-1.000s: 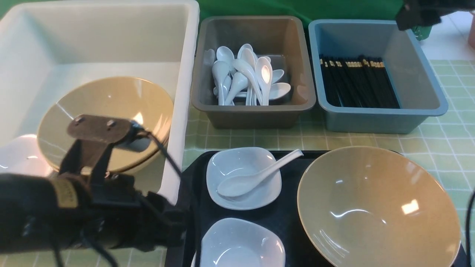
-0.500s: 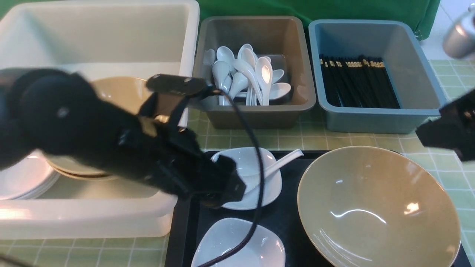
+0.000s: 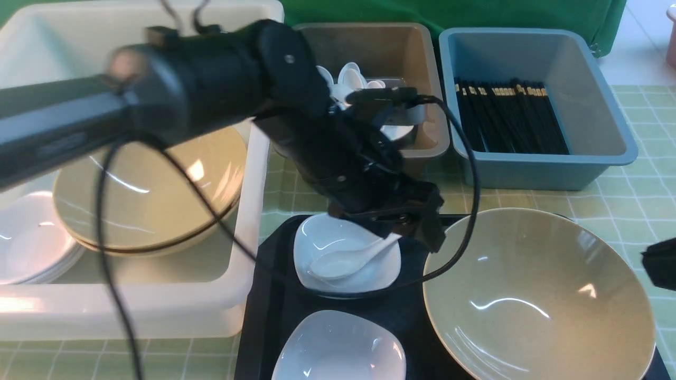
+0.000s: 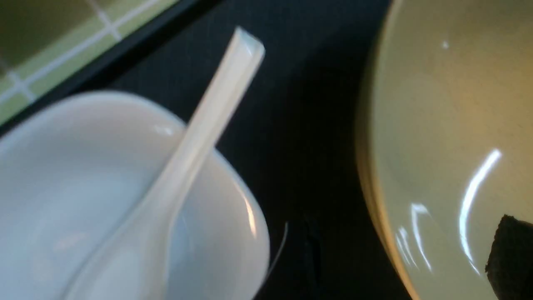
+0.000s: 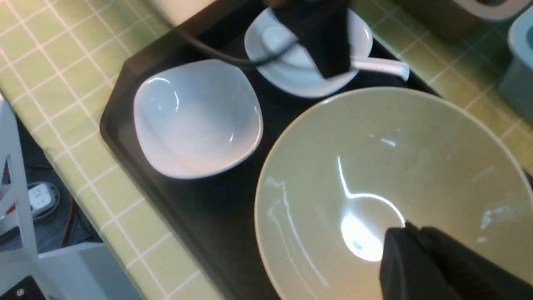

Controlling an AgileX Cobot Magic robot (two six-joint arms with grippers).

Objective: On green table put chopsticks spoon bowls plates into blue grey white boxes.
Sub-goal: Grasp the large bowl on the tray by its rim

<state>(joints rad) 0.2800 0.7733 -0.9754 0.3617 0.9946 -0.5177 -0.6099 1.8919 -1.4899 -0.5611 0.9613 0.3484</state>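
1. Closing on the glossy white ceramic soup spoon point(image 3: 338, 263) is the step in hand. My left gripper point(image 3: 411, 235) hangs right over its handle, which juts past the rim of the far small white rounded-square dish point(image 3: 311, 237). The jaws are spread.
2. I judge the middle of the handle to be the best hold, with the jaws across it. A straight lift should then bring the scoop clear without tipping the dish.
3. The spoon belongs in the brownish-grey plastic tub point(image 3: 380, 47), which holds a heap of white spoons point(image 3: 351, 74).
4. My right gripper point(image 5: 397, 239) is shut well above the wide tan-olive bowl point(image 3: 533, 295) on the flat black tray point(image 3: 259, 316). It does not touch the bowl.
5. On the pale green checked surface point(image 3: 634, 200), the large translucent white tub point(image 3: 63, 311) holds stacked tan bowls point(image 3: 132, 211) and white dishes point(image 3: 31, 253). The blue-grey tub point(image 3: 597, 111) holds black chopsticks point(image 3: 507, 119).
6. A second white dish point(image 3: 338, 348) sits empty on the tray.
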